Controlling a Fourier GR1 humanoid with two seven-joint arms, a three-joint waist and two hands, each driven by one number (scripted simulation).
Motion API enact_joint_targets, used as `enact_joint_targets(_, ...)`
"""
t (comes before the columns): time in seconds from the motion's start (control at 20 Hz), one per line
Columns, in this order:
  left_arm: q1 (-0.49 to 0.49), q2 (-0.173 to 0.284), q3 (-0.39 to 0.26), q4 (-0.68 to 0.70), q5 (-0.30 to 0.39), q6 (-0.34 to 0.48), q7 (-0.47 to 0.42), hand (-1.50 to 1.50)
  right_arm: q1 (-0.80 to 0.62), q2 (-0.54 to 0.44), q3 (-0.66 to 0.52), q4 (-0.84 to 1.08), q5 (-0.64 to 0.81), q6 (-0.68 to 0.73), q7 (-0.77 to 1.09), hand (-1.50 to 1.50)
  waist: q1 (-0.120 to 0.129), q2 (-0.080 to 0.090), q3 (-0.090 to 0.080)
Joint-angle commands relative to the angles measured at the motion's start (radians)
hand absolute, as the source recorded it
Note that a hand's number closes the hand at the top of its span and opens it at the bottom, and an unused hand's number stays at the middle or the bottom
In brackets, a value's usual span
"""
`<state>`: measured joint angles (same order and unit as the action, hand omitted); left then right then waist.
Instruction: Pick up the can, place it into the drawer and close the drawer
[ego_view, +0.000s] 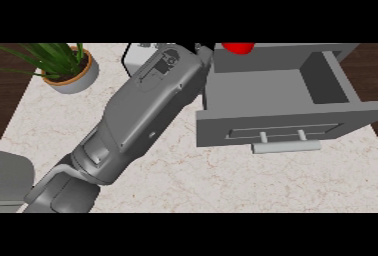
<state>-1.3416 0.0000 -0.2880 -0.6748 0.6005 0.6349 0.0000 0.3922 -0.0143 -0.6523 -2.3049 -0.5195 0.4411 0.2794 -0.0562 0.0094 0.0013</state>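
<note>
A red can (238, 48) shows at the view's top edge, over the back of the open grey drawer (280, 127); only its lower part is visible. My left forearm stretches from the lower left up to the top centre. Of my left hand (199, 48), only a small dark piece shows just left of the can, the rest being cut off by the top edge. I cannot see whether the hand holds the can. The drawer's inside is bare grey, and its front panel with a bar handle (286, 146) faces me. My right hand is not in view.
A potted green plant (70, 74) stands at the back left of the marble counter (221, 180). A white boxy object (136, 58) sits behind my forearm, partly hidden. Dark wood floor shows beyond the counter's left and right edges.
</note>
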Motion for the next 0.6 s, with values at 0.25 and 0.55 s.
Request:
enact_joint_targets(0.25, -0.065, 0.000, -0.147, 0.096, 0.153, 0.096, -0.054, 1.50, -0.011, -0.005, 0.018, -0.026, -0.032, 0.006, 0.037, -1.50, -0.036, 0.005, 0.001)
enact_joint_targets(0.55, -0.014, 0.000, -0.221, 0.144, 0.211, 0.068, -0.106, 1.50, -0.067, -0.044, -0.009, 0.074, -0.014, 0.011, 0.012, -1.50, -0.030, 0.009, 0.001)
